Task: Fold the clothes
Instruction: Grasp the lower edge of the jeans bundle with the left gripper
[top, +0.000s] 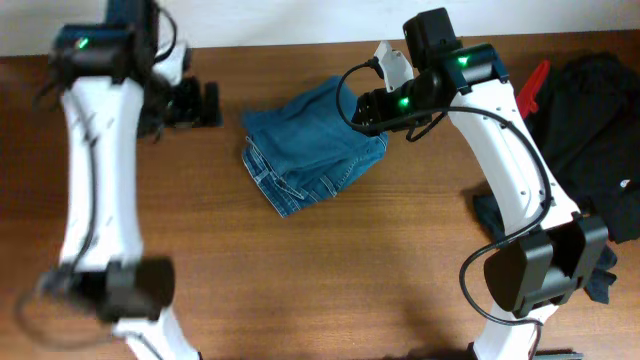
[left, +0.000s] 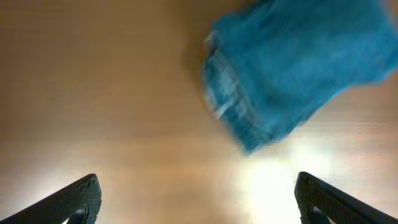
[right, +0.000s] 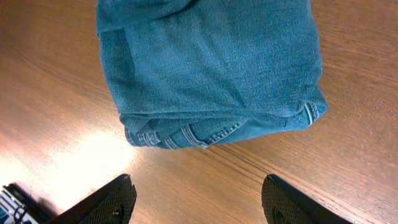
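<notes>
The clothes, a pair of blue denim jeans (top: 312, 145), lie folded into a compact bundle on the wooden table (top: 330, 270), a little behind its middle. My left gripper (top: 205, 103) hovers to the left of the bundle, open and apart from it. In the left wrist view the jeans (left: 292, 68) show blurred at the upper right, and the gripper (left: 198, 186) holds nothing. My right gripper (top: 368, 112) hangs over the bundle's right edge. In the right wrist view the folded jeans (right: 211, 68) lie just ahead of the open, empty gripper (right: 198, 183).
A heap of black clothing (top: 600, 130) lies at the table's right side, with a red item (top: 533, 85) beside it. More dark cloth (top: 600, 280) sits by the right arm's base. A white piece forms part of the right gripper.
</notes>
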